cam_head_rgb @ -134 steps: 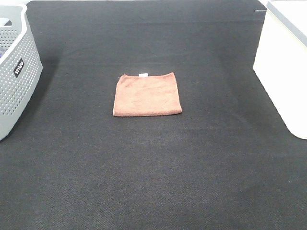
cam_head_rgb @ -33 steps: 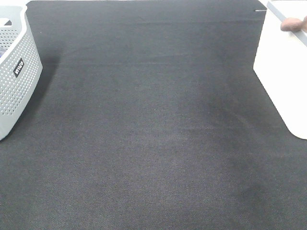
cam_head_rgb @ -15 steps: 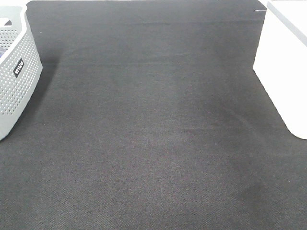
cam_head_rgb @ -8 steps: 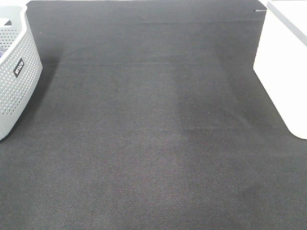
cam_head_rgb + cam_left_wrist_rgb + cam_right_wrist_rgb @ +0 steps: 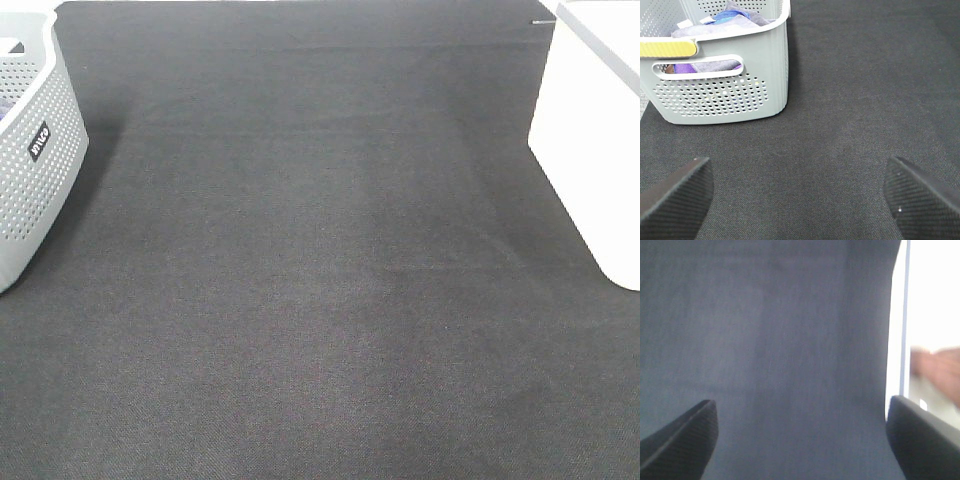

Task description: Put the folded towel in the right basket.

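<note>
Reddish-brown cloth, the folded towel [image 5: 940, 371], is lying blurred inside the right basket [image 5: 590, 150]; both hands, left hand [image 5: 800, 195] and right hand [image 5: 800, 437], are hanging spread and empty. Placement looks done; nothing further seems needed.

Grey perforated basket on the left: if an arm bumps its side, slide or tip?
It probably slides rather than tips: the grey basket looks wide and flat-based. The textured black mat may add some drag. It is likely light, judging by the thin perforated walls and only some cloth inside.
</note>
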{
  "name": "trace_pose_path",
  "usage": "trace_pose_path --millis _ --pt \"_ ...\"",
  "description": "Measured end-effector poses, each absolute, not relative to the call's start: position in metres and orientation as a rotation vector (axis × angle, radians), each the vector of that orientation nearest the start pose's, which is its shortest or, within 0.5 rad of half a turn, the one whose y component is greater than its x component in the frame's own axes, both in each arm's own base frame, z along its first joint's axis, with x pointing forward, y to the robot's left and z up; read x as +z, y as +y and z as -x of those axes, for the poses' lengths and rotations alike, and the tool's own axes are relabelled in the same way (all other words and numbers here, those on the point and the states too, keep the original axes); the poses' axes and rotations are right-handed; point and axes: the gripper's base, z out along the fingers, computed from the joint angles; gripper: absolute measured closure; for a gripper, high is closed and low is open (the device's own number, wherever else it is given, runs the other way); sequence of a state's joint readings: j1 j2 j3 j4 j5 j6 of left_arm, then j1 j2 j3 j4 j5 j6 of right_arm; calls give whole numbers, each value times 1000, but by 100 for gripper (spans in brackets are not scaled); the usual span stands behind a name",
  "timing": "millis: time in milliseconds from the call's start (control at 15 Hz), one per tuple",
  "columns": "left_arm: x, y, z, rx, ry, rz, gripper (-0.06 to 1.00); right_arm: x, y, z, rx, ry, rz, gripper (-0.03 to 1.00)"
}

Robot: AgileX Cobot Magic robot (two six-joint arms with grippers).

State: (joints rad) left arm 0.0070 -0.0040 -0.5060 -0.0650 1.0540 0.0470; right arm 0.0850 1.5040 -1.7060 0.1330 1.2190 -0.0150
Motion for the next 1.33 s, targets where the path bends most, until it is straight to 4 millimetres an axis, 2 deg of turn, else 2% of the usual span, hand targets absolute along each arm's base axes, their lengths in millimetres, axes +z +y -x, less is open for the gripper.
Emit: trace_pose_path --millis 67,333,533,867,1133,1333 --pt "280 -5 6 -43 2026 -44 7 427 35 -274 204 2499 119 11" --pt "280 -5 6 -43 2026 -44 7 409 27 -189 204 2504 119 11" --pt "280 -5 6 -43 2026 -44 7 380 22 -131 203 2505 119 11" --pt "280 -5 6 -43 2026 -44 7 316 9 -52 98 2458 122 11" --pt "280 -5 6 -43 2026 -44 7 285 5 -18 91 2326 122 11" --pt "280 -5 6 -43 2026 -44 7 284 4 -3 72 2160 159 11"
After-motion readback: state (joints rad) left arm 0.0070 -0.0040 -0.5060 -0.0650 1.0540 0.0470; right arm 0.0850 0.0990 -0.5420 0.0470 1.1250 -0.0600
